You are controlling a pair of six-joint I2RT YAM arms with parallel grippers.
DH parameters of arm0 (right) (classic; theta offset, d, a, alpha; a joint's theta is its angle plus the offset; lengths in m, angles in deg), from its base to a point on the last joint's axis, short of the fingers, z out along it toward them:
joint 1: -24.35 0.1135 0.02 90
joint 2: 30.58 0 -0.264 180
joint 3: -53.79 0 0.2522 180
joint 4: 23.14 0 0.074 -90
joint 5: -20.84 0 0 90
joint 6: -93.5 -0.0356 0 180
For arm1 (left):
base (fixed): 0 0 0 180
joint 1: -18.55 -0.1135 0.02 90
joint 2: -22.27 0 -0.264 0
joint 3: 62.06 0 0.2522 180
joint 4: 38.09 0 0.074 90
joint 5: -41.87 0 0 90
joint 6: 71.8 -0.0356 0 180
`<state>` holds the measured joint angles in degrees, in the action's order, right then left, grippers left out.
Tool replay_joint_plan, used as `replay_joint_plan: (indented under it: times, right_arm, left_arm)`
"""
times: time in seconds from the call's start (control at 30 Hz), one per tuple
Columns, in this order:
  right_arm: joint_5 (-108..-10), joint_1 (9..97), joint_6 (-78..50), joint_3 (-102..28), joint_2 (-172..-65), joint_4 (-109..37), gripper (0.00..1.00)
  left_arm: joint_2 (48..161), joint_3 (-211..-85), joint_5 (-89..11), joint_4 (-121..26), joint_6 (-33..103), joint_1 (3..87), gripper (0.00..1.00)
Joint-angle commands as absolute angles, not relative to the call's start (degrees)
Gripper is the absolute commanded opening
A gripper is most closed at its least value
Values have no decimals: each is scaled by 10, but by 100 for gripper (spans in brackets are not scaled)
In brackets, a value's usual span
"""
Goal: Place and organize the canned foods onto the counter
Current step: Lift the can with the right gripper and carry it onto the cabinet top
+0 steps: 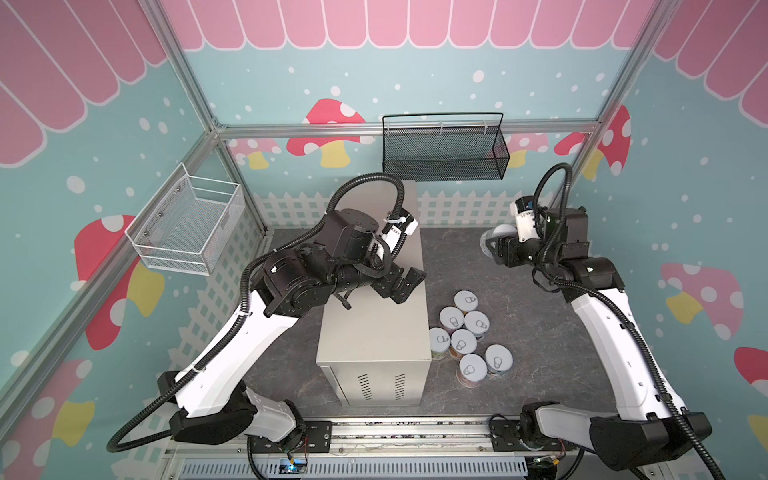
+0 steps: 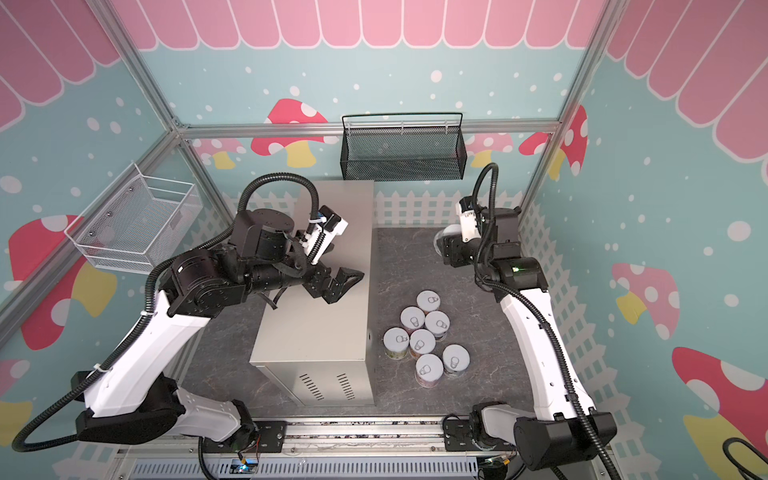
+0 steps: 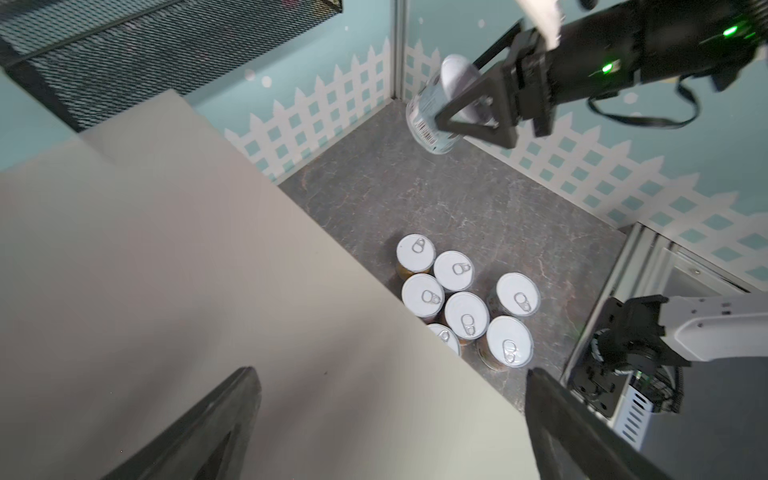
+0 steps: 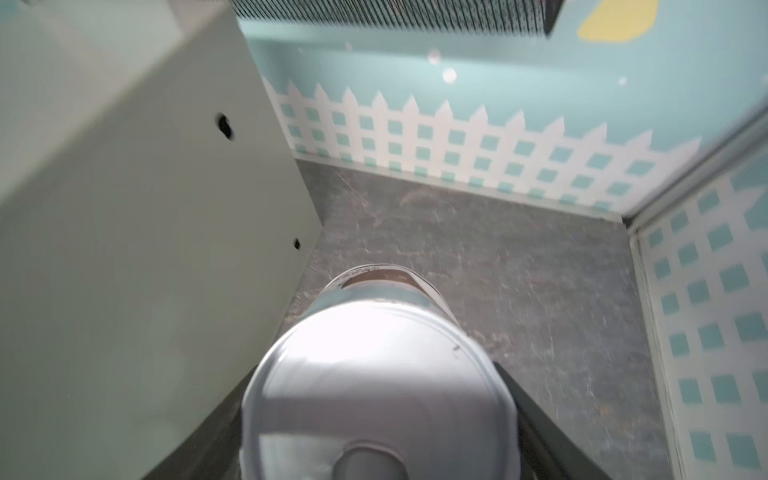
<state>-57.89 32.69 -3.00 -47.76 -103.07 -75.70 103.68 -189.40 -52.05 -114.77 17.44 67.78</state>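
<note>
Right wrist view: the right gripper (image 4: 374, 419) is closed across one can (image 4: 374, 357), tilted in the air. Just beside it rises the counter (image 4: 124, 208), with no can seen on top. In the top views, below and nearer the front, seven cans (image 1: 463, 341) cluster on the tabletop (image 1: 519, 316). In those views, the left gripper (image 3: 390, 432) hovers spread wide above the counter. Likely hazard: the tilted can clips the counter's edge, or lands askew and rolls.

Held can (image 4: 378, 395) — blurred, edge-cropped
</note>
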Motion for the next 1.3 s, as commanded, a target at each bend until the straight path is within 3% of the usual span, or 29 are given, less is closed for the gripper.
replay_joint_plan:
  times: [0.0, 0.23, 0.37, 0.6, 1.27]
  right_arm:
    - [-487, 337, -9, -547, -1055, -744, 58]
    - [-434, 404, -2, -686, -1133, -764, 58]
    - [-460, 475, 13, -793, -1203, -814, 58]
    - [-539, 585, 35, -1027, -1357, -942, 61]
    - [-589, 643, 4, -1043, -1473, -834, 69]
  left_arm:
    - [997, -1853, -605, -1094, 173, 658, 99]
    - [865, -1704, -567, -963, 210, 526, 99]
    - [814, -1644, -540, -912, 204, 463, 99]
    - [798, -1616, -524, -891, 195, 427, 99]
    - [789, -1560, -477, -838, 207, 378, 99]
